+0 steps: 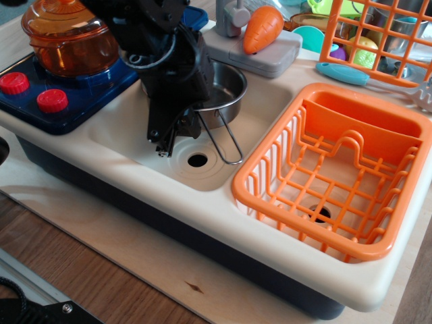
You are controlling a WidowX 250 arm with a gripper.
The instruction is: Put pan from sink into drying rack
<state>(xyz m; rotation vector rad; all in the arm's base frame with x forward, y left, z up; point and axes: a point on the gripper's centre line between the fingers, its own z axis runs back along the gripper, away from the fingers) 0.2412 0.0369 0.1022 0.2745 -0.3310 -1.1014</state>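
Note:
The shiny steel pan (225, 86) hangs tilted above the back of the cream sink (273, 111), off its floor. Its wire loop handle (226, 143) dangles toward the front. My black gripper (174, 131) comes down from the upper left and is shut on the pan's left rim, hiding that side of it. The sink's dark drain hole (197, 160) lies bare below. The orange drying rack (358, 92) stands to the right of the pan, with nothing in it and its solid compartment at the far end.
An orange transparent lidded pot (67, 37) sits on the blue stove (81, 94) with red knobs (52, 100) at left. A carrot (263, 28) lies on the grey faucet base (270, 59) behind the sink. A flat orange grid panel (378, 40) and a teal-handled utensil (341, 73) are at back right.

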